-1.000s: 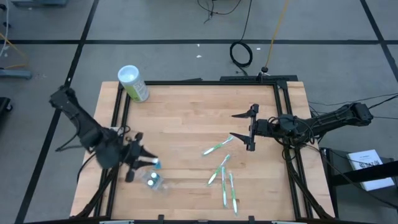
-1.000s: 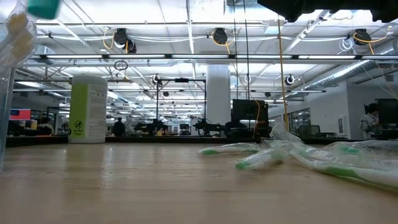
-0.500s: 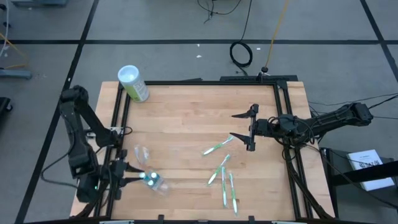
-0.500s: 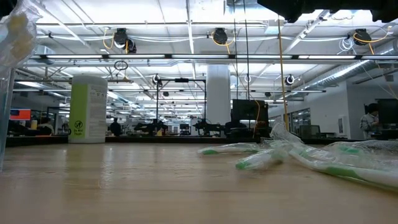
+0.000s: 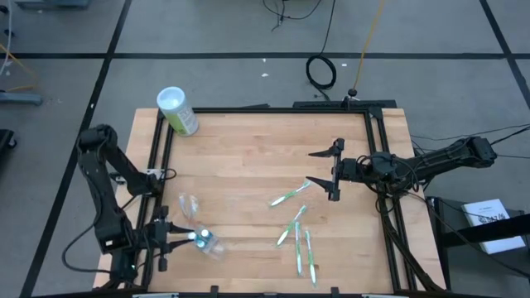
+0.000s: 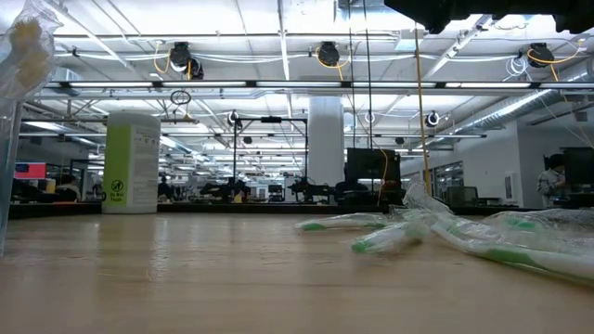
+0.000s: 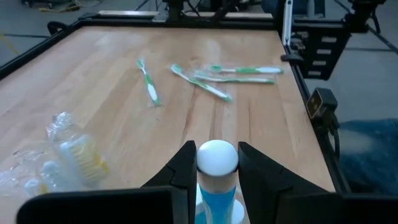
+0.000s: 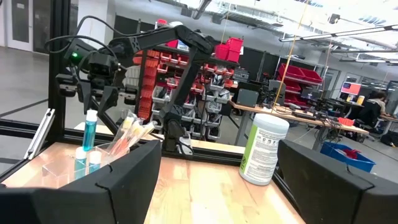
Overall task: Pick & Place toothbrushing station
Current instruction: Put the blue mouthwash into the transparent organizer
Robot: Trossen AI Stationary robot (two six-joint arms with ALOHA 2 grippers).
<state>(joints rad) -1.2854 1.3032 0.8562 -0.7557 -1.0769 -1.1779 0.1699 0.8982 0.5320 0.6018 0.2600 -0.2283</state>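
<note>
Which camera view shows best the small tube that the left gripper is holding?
The left wrist view: the tube stands between the left gripper fingers, white end toward the camera. In the high view it is only a small blue spot. The right wrist view shows it far off. The low view does not show it.

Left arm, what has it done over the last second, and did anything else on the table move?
The left claw swung from over the table back toward the near-left edge, carrying a blue tube clamped between its fingers; in the low view the teal cap is gone from the top-left corner. The right claw, the toothbrushes, the clear holder and the green canister stayed put.
</note>
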